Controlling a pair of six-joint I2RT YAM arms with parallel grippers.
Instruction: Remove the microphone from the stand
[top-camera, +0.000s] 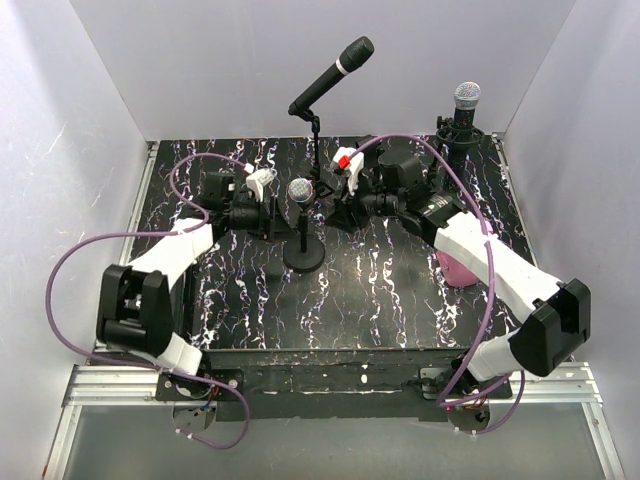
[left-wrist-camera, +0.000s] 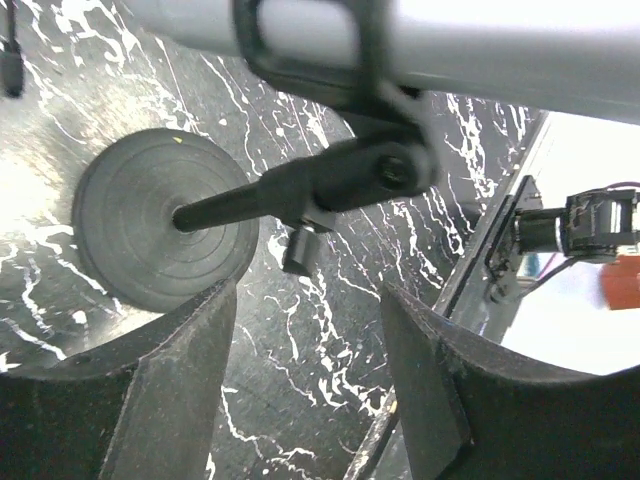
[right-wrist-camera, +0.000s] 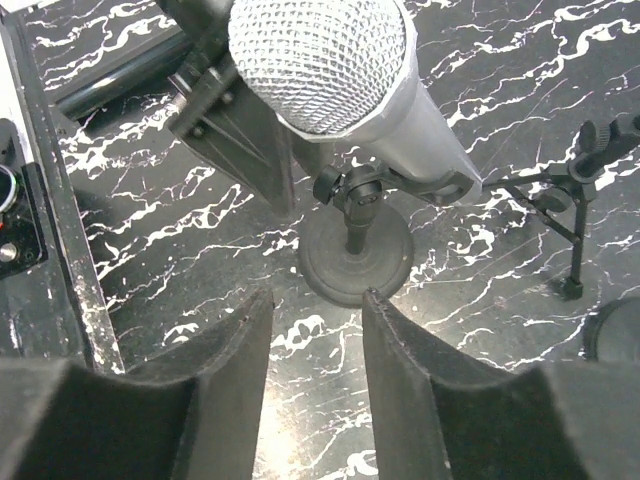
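Observation:
A grey microphone with a silver mesh head (top-camera: 300, 190) sits in the clip of a short black stand with a round base (top-camera: 303, 258) at the table's middle. In the right wrist view its head (right-wrist-camera: 320, 60) is just beyond my open right gripper (right-wrist-camera: 318, 300), with the base (right-wrist-camera: 355, 255) below. In the left wrist view the grey body (left-wrist-camera: 480, 50) crosses the top, held by the black clip (left-wrist-camera: 330, 60), above the base (left-wrist-camera: 165, 215). My left gripper (left-wrist-camera: 305, 330) is open and holds nothing. The two grippers flank the microphone, left (top-camera: 268, 215) and right (top-camera: 335, 205).
A black microphone on a tall boom stand (top-camera: 335, 72) rises behind the middle. Another silver-headed microphone (top-camera: 466, 97) stands at the back right. A pink object (top-camera: 458, 268) lies under the right arm. A tripod leg (right-wrist-camera: 560, 200) shows in the right wrist view.

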